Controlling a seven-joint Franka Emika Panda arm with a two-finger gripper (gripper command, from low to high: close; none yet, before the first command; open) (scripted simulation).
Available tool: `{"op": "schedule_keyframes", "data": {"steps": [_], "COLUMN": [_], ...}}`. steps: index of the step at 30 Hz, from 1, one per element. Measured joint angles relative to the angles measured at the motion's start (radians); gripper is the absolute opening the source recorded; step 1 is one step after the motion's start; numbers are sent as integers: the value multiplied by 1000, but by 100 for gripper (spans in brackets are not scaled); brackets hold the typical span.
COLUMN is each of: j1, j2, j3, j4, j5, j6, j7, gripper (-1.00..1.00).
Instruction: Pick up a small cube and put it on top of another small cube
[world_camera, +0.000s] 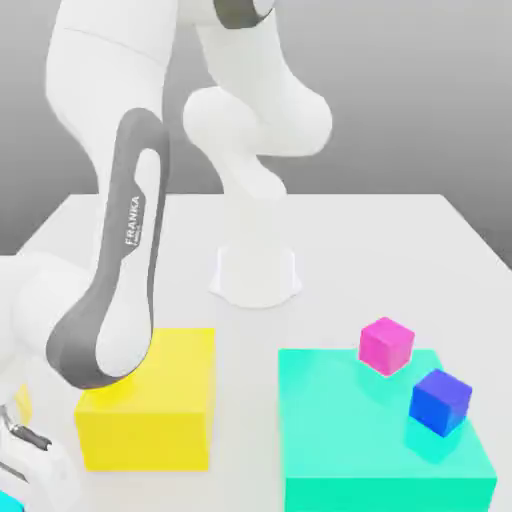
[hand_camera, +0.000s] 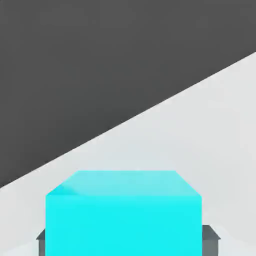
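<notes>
Because the end effector (hand_camera: 125, 242) is closed on the cyan cube (hand_camera: 124, 220), with a finger (hand_camera: 210, 242) against each of two opposite sides, it opens only as wide as the cube itself. The pair is at the near corner on the exterior view's left, beside the yellow block (world_camera: 145, 440). The pink cube (world_camera: 386, 346) and the blue cube (world_camera: 441, 402) are on the exterior view's right, at the green block (world_camera: 370, 410); which is the target, I cannot tell.

The cyan cube looks light and stiff, unlikely to crush or bend. Its plain, flat sides suit a square pinch across the middle, though smooth faces might slip if gripped near an edge. Its top and underside are best left free, so it can be set down level and released straight.
</notes>
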Motion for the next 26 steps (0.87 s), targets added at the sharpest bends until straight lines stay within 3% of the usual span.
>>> {"op": "schedule_keyframes", "data": {"steps": [5,17,22,23,26], "j1": [41,338,616,610,607], "j2": [-137,-484,-557,-537,-537], "j3": [-41,214,336,329,329], "j4": [-33,-231,-313,-324,-324], "j5": [-52,-172,-254,-264,-264], "j6": [-104,-239,-223,-192,-192], "j7": [33,-52,-83,-82,-82], "gripper": [-100,-100,-100,100,100]}}
